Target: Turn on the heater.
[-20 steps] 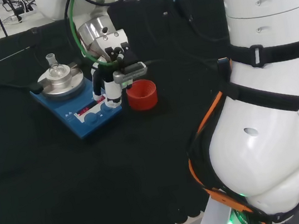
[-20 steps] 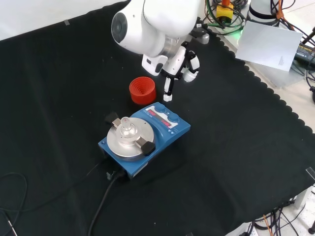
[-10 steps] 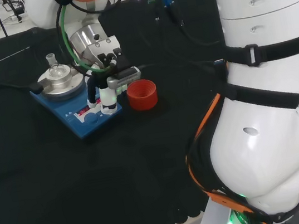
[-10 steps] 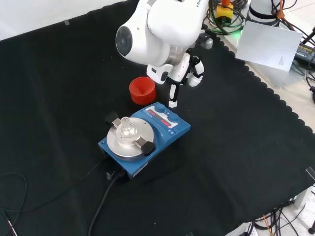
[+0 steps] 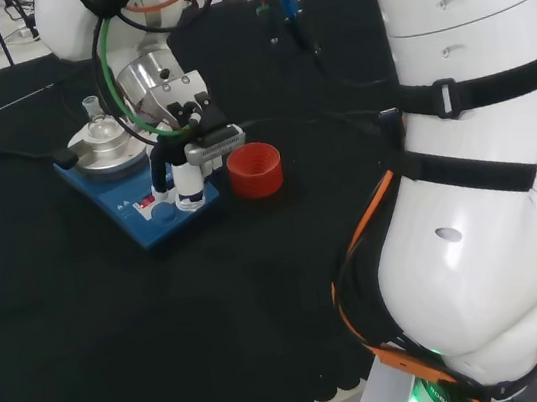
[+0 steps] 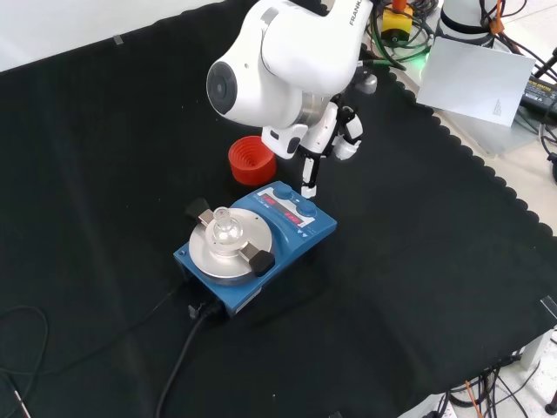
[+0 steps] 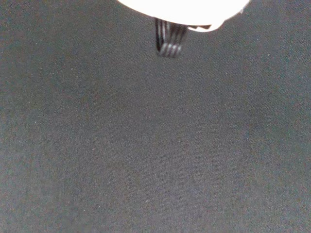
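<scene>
Hovering above the control panel, the hand (image 6: 326, 139) points one straight finger (image 6: 308, 178) down at the blue heater (image 6: 287, 231), the others curled back, apparently to press a button. Heater sits mid-surface, beside a red ring (image 6: 250, 161).

White Franka arm (image 5: 485, 229), glossy rounded links w/ round grey cap (image 6: 226, 84), black straps & orange/green cables along it, silver wrist section, plus black-and-white hand (image 5: 183, 168) w/ white segments, white fingertips (image 6: 308, 187), ribbed black pad (image 7: 167, 39) in wrist view.
</scene>
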Controlling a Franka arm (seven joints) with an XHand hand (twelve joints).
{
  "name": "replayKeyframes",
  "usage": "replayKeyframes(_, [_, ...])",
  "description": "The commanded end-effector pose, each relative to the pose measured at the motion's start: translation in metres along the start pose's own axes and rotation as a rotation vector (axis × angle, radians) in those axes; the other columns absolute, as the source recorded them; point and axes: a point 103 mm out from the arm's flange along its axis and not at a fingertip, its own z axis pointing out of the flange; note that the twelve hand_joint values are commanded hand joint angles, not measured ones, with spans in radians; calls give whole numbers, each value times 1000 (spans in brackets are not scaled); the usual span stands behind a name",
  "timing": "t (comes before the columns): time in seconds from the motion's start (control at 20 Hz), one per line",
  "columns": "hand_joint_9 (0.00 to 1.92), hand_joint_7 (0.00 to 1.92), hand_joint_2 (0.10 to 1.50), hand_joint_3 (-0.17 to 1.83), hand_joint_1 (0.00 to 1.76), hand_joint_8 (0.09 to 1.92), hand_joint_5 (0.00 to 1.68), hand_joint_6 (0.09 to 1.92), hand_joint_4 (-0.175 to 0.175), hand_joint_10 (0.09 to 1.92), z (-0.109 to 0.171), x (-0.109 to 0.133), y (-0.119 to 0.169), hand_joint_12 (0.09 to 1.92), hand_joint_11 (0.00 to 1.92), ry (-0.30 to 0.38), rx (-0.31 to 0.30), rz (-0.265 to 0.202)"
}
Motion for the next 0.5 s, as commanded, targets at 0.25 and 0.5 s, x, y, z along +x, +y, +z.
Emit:
replayKeyframes(0.25, [1763, 1602, 637, 1163, 1443, 1590, 324, 87, -19, 1772, -1, 2, 9, 1882, 1749, -23, 16, 8])
replayKeyframes(0.5, [1764, 1602, 635, 1168, 1443, 1590, 325, 87, -18, 1772, 1, 1, 13, 1881, 1749, -15, 23, 4])
